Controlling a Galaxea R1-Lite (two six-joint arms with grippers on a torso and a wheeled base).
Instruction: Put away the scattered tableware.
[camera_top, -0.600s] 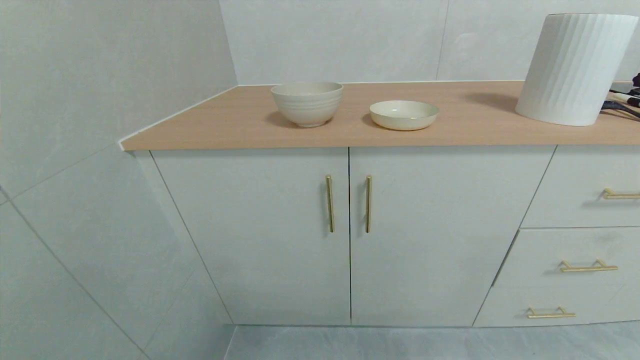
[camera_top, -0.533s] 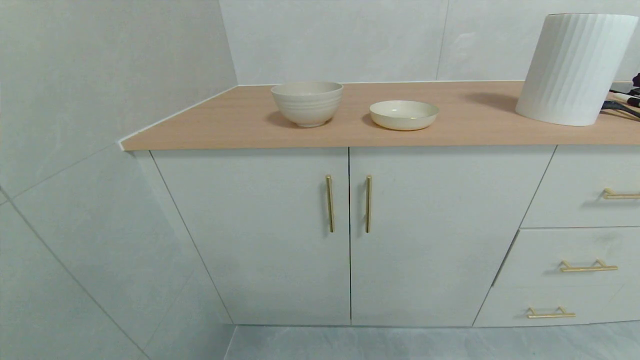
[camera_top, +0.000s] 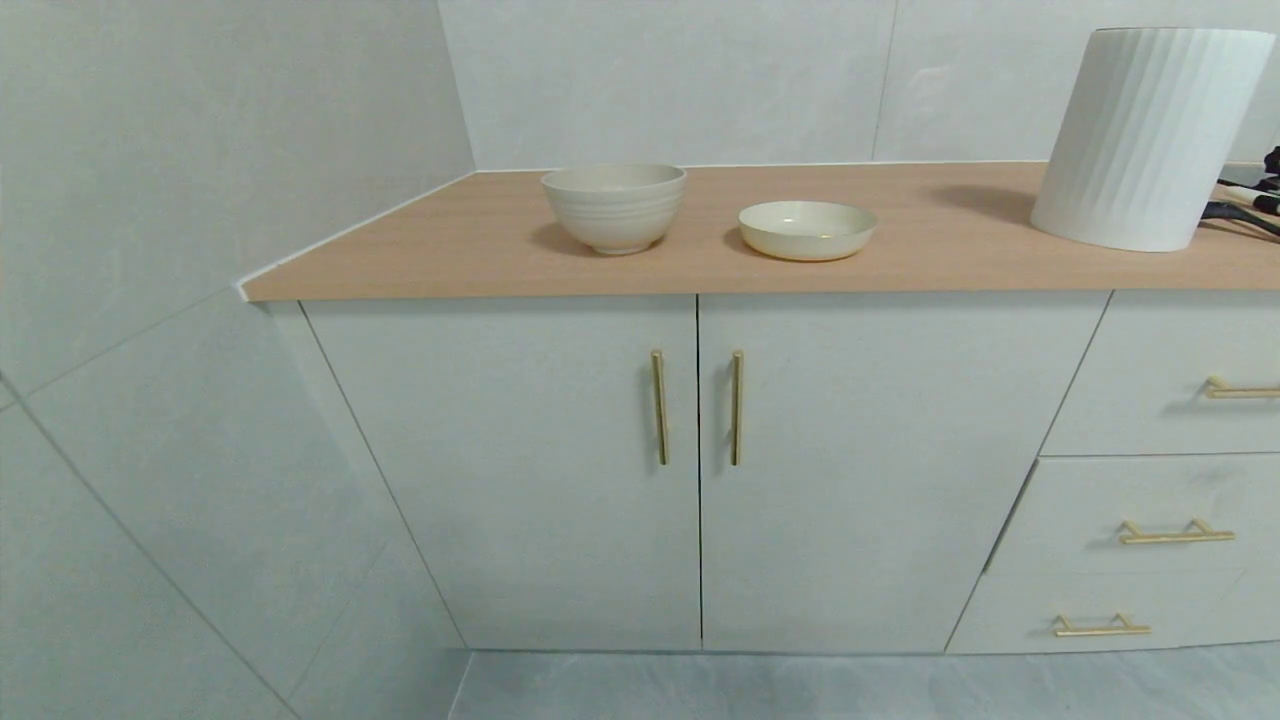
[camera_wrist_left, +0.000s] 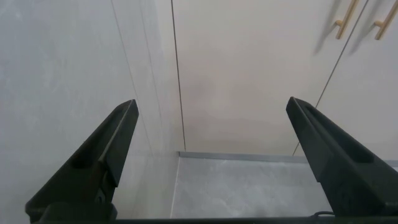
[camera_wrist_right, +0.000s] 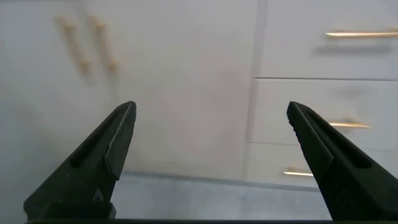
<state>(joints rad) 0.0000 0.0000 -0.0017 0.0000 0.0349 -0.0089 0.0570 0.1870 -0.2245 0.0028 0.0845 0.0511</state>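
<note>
Held left claw (camera_wrist_left: 210, 104) and right claw (camera_wrist_right: 210, 107) wide, low before the doors (camera_top: 560, 470), bowl (camera_top: 613, 205) up on the bench (camera_top: 480, 250) likely nearer the left, dish (camera_top: 808, 229) the right.

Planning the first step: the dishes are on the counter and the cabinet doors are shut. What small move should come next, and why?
Probably raise the open right tool toward the right door handle: both doors are shut, and the bowl and shallow dish sit on the countertop.
</note>
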